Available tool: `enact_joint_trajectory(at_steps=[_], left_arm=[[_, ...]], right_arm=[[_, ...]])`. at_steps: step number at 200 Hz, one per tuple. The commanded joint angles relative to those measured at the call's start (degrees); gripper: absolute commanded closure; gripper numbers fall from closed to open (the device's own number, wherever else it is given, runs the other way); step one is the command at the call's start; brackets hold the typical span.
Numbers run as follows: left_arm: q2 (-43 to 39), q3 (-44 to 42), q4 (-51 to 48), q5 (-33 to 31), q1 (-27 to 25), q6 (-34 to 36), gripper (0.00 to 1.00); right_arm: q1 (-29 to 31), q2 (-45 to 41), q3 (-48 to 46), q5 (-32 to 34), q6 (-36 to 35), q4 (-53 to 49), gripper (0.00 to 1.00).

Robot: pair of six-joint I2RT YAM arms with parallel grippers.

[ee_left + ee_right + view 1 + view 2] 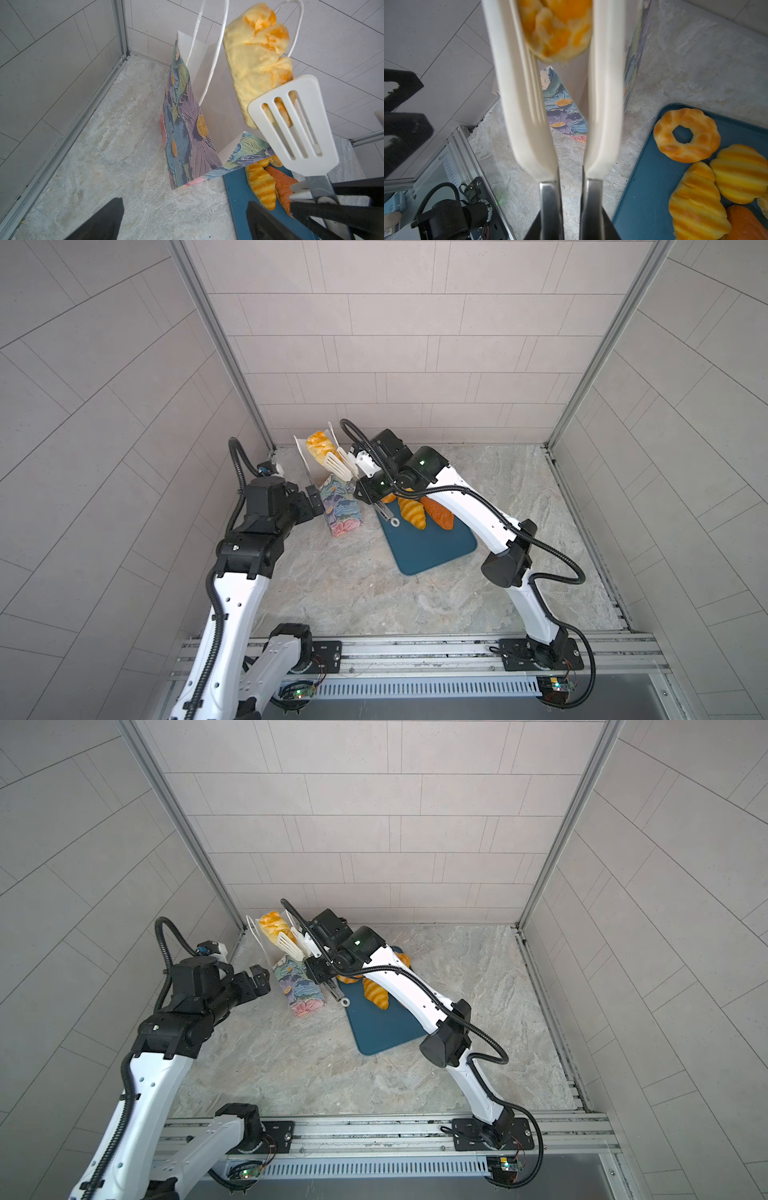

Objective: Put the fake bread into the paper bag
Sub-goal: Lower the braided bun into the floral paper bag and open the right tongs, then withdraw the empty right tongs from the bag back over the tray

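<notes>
While the right tool [572, 226] is clenched on the metal handles of the white slotted tongs [295, 128], the blades pinch one pale yellow pastry [255, 62] by its end, above the open mouth of the paper bag [187, 135]. Left tool [259, 982] is spread wide, grasping nothing, just beside the bag's side wall; contact unclear. The rest of the fake bread sits on the teal tray [654, 187]: ring [686, 135], striped croissant [695, 199], darker orange piece [436, 512]. The pastry looks light, foam-soft and glossy, so it likely squashes under the blades and may slide out. The end grip leaves most of it overhanging; across the mid-body seems safer. The bag is thin paper standing on the worktop [353, 593] and probably tips easily. Its cord handles [215, 58] rise over the mouth, a snag risk.
</notes>
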Motion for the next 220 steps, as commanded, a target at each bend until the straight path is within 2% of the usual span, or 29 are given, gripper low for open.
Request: enact_joint_trajectory(at_steps=[1,39,82,134,173,220], left_arm=[[-0.8,-0.6,0.3,0.3,0.5,0.8,0.0],[-0.9,-0.8,0.2,0.8,0.6,1.0,0.0],[-1.2,-1.2,0.3,1.2,0.7,0.7,0.0],[-1.8,-1.4,0.3,1.6,0.9,0.6,0.0],[-2.6,-1.3,0.3,3.1,0.7,2.1,0.0],[-3.0,-1.9,0.7,5.1,0.6,2.7,0.0]], right_arm=[[0.3,0.1,2.0,1.6,0.5,1.9,0.63],[0.4,0.0,2.7,2.2,0.6,1.2,0.52],[1.2,-0.4,4.7,3.1,0.3,0.5,0.47],[1.9,-2.7,4.7,4.7,-0.6,-0.7,0.46],[2.1,-5.8,4.2,8.3,-3.1,-4.5,0.46],[1.8,-13.3,-4.8,15.9,-5.9,-6.1,0.45]])
